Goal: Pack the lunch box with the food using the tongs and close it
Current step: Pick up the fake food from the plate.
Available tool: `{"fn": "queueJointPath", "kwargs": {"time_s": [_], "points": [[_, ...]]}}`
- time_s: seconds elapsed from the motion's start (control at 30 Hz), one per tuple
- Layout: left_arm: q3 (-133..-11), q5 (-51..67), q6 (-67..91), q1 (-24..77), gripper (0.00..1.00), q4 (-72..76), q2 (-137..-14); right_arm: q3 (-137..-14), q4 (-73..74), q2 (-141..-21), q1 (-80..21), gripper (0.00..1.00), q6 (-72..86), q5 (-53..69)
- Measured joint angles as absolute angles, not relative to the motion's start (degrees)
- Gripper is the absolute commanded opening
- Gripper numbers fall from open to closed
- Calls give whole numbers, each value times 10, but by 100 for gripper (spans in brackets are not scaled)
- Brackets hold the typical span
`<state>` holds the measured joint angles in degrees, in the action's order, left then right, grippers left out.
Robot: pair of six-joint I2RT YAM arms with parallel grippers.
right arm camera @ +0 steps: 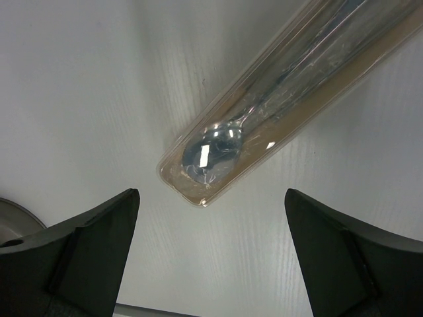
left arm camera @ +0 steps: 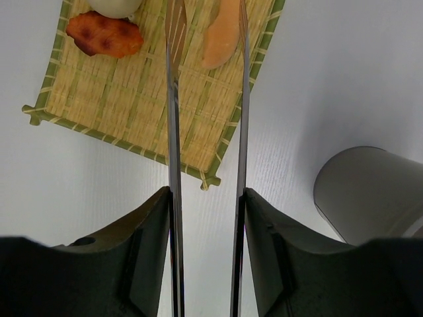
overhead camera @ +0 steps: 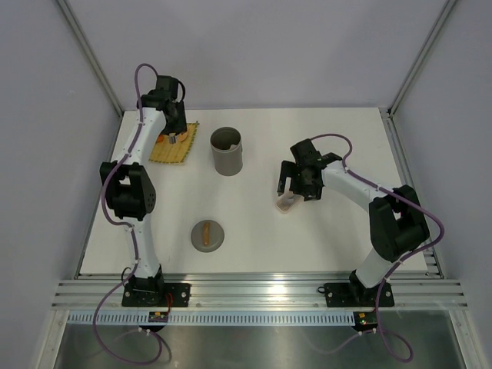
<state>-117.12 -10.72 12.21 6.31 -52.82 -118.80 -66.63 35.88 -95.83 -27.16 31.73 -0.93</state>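
Left gripper closed on the tongs, one slim silver arm pressed flat against the inside of each dark finger, with a narrow gap between the arms. Tong arms reaching forward over a yellow woven mat at the far left of the table, their tips cut off by the top edge of the left wrist view.

On the mat, the food:
- an orange piece between the two tong arms, close against the right one; contact impossible to tell
- a red piece off to the left, outside the tongs
- the edge of a white piece just beside the red one

Right of the mat and apart from it, the lunch box, an upright grey canister, open at the top. Nearer the arm bases, a round grey lid with a brown handle, flat on the table, well apart from the lunch box.

Right gripper spread wide, holding nothing, hovering above the rounded end of a clear cutlery case with a spoon inside, lying right of the lunch box.
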Motion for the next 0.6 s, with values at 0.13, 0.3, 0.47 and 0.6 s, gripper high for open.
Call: {"fn": "queueJointPath", "kwargs": {"time_s": [0.13,0.3,0.47,0.6], "points": [[-1172,-104,119,62,50,-528,-1205,-669,358,-961,-272,100,317,-8],[-1172,-96,118,62,52,-528,-1219,-669,359,-966,-272,99,317,-8],[-1172,-94,117,62,52,-526,-1225,-670,359,-966,-272,100,317,-8],[-1172,-93,114,62,55,-526,-1236,-669,358,-967,-272,99,317,-8]]}}
